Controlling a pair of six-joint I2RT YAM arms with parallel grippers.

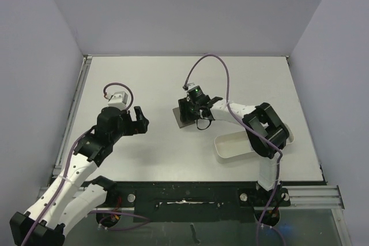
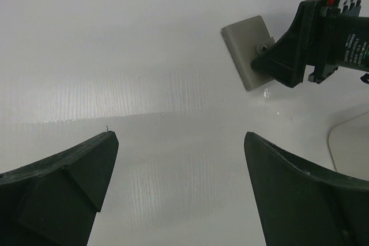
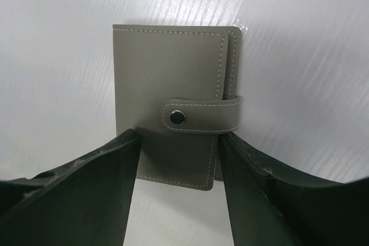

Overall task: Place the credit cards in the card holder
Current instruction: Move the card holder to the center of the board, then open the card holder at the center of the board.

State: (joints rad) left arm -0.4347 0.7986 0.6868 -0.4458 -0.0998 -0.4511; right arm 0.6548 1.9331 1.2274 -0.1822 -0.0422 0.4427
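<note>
Top external view: the left hand hangs spread wide over the counter, well apart from the work. In the middle the card holder lies flat and snapped shut. The right hand stands half-closed astride its near end; whether it pinches, I cannot tell. It is best gripped squarely on both edges, below the strap. A white tray sits just to the right. No credit cards show.

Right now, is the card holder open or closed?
Closed: the card holder is folded flat, its strap snapped across the front.
</note>
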